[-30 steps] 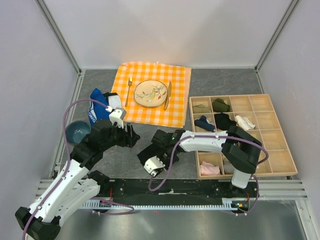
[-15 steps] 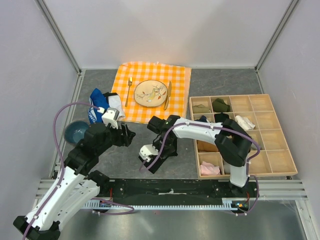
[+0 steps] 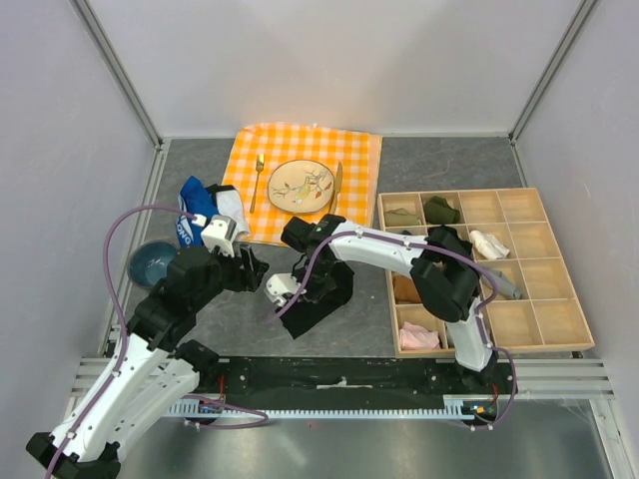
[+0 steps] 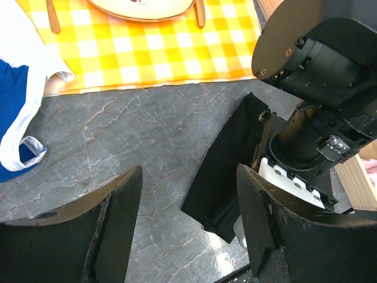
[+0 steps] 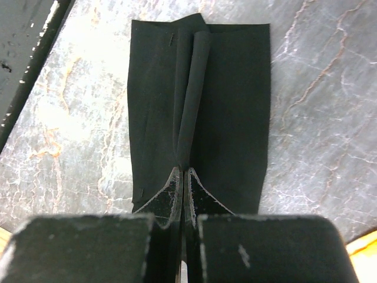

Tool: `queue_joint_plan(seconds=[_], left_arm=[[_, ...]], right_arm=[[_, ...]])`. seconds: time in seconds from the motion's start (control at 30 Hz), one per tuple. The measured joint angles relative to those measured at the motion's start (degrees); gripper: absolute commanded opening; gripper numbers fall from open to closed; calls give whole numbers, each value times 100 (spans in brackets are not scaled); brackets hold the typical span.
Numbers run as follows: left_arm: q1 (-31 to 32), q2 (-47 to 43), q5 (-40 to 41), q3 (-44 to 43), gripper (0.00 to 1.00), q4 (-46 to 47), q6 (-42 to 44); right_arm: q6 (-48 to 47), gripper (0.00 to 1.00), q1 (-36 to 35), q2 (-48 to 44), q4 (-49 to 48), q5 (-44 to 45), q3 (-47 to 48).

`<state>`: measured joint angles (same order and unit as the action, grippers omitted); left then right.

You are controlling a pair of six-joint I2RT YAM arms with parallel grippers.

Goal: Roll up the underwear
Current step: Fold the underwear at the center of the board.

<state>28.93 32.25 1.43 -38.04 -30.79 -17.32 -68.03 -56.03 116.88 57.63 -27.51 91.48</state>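
Right gripper [image 5: 181, 174] shifted leftward — apparently pinching fold of one underwear [image 5: 235, 106]; left gripper [image 4: 188, 188] jaws apart.

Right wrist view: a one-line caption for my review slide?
Right claw shut on a raised fold running along the black underwear, flat on the grey table.

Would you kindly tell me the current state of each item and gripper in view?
underwear: folded into a long strip, lying flat, a centre ridge pinched up.
right gripper: fingers shut on that ridge.
left gripper: fingers open, holding nothing.
blue garment: crumpled at the checked cloth's left edge.
bowl: upright.
wooden tray: some compartments filled, others bare.
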Motion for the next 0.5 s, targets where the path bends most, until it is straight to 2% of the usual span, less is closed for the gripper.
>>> queue_joint_plan(seconds=[0.3, 0.37, 0.5], left_arm=[[2, 0, 2, 0, 72, 0, 0], [2, 0, 2, 0, 72, 0, 0], [0, 0, 2, 13, 72, 2, 0]], right_arm=[[-39, 2, 61, 282, 81, 52, 470], [-39, 6, 61, 352, 92, 70, 525], [-15, 23, 61, 498, 90, 114, 595]])
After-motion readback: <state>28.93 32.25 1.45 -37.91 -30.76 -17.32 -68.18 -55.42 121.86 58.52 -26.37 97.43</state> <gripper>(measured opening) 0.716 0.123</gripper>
